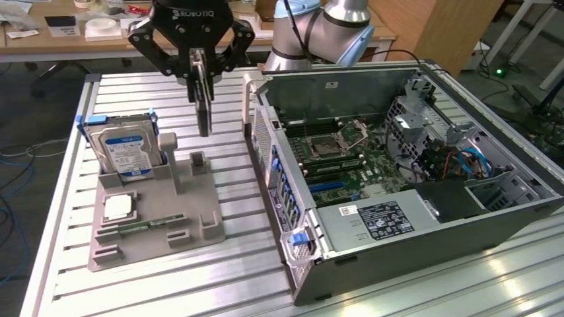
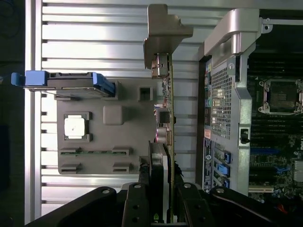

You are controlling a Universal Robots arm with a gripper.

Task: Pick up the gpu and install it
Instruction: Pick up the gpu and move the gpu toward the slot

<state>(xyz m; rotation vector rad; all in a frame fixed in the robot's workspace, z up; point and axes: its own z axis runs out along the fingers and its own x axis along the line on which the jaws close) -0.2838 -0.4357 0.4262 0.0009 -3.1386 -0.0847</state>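
Note:
The gpu [image 1: 203,99] hangs upright and edge-on in the air, its silver bracket [image 2: 165,28] at the end far from the gripper. My gripper [image 1: 201,69] is shut on the card's upper end, one black finger on each face. The card floats above the grey fixture plate [image 1: 189,198], toward the exterior view's left of the open computer case [image 1: 405,165]. In the wrist view the gpu [image 2: 166,118] runs as a thin green-edged strip out from between my gripper [image 2: 163,194] fingers, parallel to the case's perforated rear panel [image 2: 222,104]. The motherboard [image 1: 352,158] lies exposed inside the case.
On the fixture plate [image 2: 113,142] stand a hard drive [image 1: 128,148] with a blue-white label in a blue caddy, a small square silver chip [image 1: 119,207] and a thin memory stick [image 1: 141,226]. The slatted aluminium table [image 1: 220,277] carries everything. Desks and clutter stand behind.

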